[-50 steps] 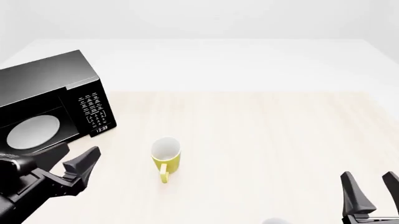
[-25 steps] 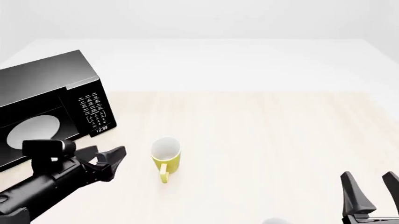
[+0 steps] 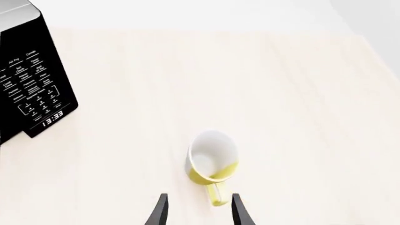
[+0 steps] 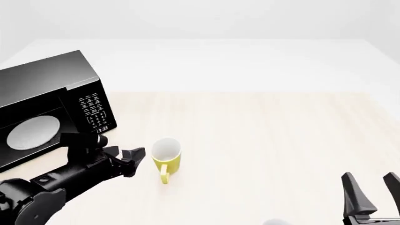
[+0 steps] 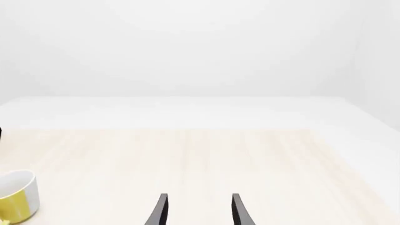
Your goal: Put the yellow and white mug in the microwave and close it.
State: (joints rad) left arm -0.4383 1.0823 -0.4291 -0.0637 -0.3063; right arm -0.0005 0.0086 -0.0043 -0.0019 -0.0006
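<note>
Plenty of bare bench to the right of and beyond the mug; pale wood running to a white far edge. Standing upright near the middle-left of the bench, handle toward the near edge, well apart from the microwave at far left. Microwave open-fronted toward the near side, white round plate visible inside, keypad panel on its right end.

Left hand reaching in low from the near left, tips pointing right, just beside the mug's left flank, not touching, released with fingers spread. Right hand parked at the near right corner, fingers upright and spread, grasping nothing.

From the left wrist: mug seen from above, white inside showing, handle between the two fingertips; clock digits on the microwave legible. From the right wrist: only a sliver of mug at the edge, otherwise open bench.
</note>
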